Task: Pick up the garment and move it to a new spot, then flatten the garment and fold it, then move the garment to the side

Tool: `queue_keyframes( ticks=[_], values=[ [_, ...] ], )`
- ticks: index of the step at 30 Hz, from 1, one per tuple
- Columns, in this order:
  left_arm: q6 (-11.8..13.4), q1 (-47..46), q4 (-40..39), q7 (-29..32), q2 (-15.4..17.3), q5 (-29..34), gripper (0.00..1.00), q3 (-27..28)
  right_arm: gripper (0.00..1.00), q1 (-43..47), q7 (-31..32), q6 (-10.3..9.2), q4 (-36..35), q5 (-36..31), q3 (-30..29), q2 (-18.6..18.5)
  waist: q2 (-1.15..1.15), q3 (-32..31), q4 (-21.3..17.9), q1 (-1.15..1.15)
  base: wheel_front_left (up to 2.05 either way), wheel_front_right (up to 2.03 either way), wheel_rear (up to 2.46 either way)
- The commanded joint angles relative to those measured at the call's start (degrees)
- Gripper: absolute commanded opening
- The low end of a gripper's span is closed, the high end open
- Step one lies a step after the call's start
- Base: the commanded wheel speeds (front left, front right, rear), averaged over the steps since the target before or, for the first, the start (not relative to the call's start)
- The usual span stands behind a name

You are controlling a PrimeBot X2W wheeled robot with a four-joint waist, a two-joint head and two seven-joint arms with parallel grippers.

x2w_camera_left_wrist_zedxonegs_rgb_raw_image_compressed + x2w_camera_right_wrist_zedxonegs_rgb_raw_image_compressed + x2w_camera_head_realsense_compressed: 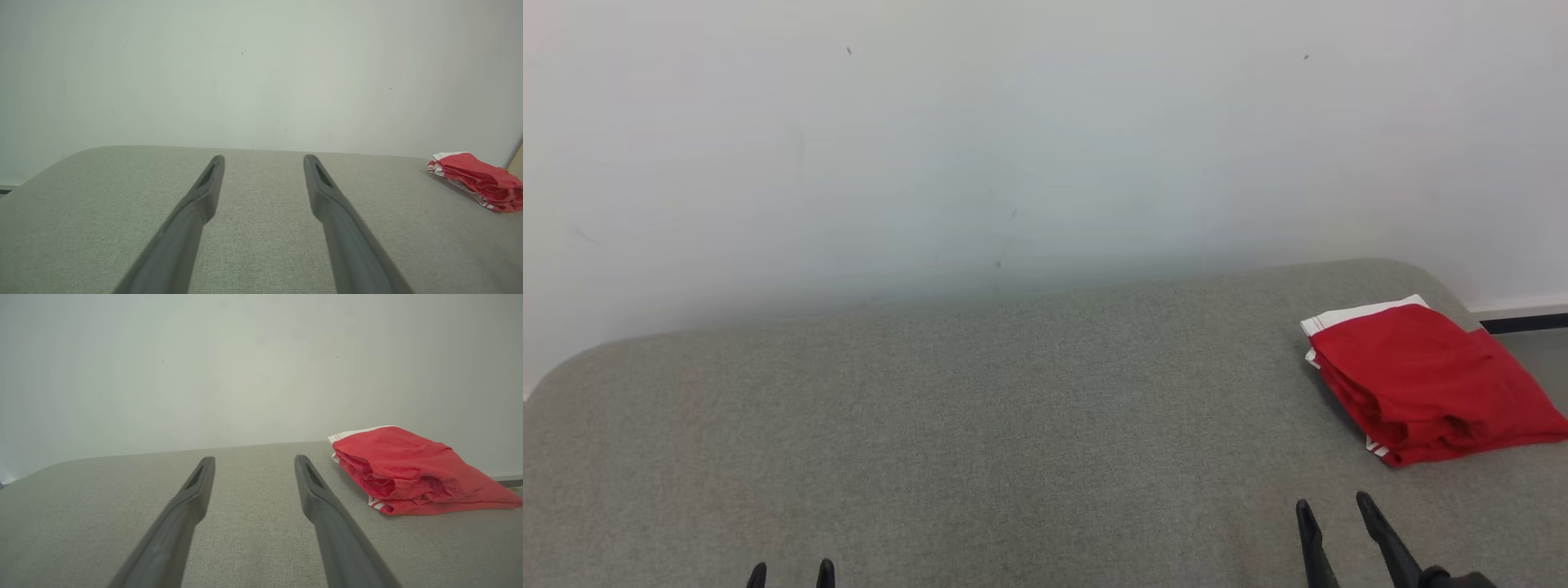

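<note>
Both left fingers (826, 574) and right fingers (1380, 531) spread, empty; red garment (1429, 384) apart, beyond right fingers.

Up close on the left fingers (206, 192): two long, slim blades in matte charcoal grey, with a smooth finish. Each one thickens a little partway up, then narrows to a rounded tip. There's a narrow, elongated slot sunk into the inner face just below that tip. Over to the right fingers (314, 498): same build, same dark grey, same slot near each tip. From the head camera both pairs read almost black, thin spikes with pointed ends. The right pair runs down into a bulkier black mount (1454, 578) at the bottom edge.
</note>
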Motion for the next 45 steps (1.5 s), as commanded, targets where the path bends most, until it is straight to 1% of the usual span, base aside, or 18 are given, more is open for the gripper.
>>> queue_keyframes(
  ticks=[1,5,9,22,23,30,45],
  values=[
    [-0.47,1.48,-0.46,-0.02,0.01,0.35,1.00,0.19,1.00,1.80,-0.04,-0.01,-0.47,-0.30,0.44,0.43,0.01,-0.60,0.17,0.01,0.00,0.00,0.00],
    [-0.97,2.82,-0.49,-0.02,0.00,1.01,1.00,-0.16,1.00,4.50,-0.04,-0.01,-0.30,-0.91,1.73,1.12,0.01,-0.87,0.31,0.01,0.00,0.00,0.00],
    [-0.63,3.29,0.17,-0.02,0.00,1.36,1.00,-0.44,1.00,5.80,-0.05,-0.01,-0.36,-1.06,1.85,1.53,0.01,-1.03,0.61,0.01,0.00,0.00,0.00],
    [-1.03,3.02,0.76,-0.02,0.00,2.38,1.00,-0.36,1.00,6.51,-0.05,-0.01,-0.07,-0.73,0.94,1.78,0.01,-1.16,1.25,0.01,0.00,0.00,0.00],
    [-1.01,2.32,0.61,0.00,-0.01,1.76,0.00,-0.51,0.00,6.04,0.00,0.00,-0.03,-0.98,0.99,1.60,0.01,-1.16,1.25,0.01,0.00,0.00,0.00],
    [-1.00,2.30,2.92,0.13,-0.02,0.35,0.00,-0.89,0.00,6.56,0.24,0.00,2.51,0.02,1.25,1.79,0.01,-1.05,1.27,0.01,0.00,0.00,0.00],
    [-2.73,-1.70,6.75,3.13,1.30,-17.86,0.00,0.45,0.00,0.70,3.96,0.00,6.31,16.75,-1.05,2.80,0.01,0.14,1.40,0.01,0.00,0.00,0.00]
  ],
)
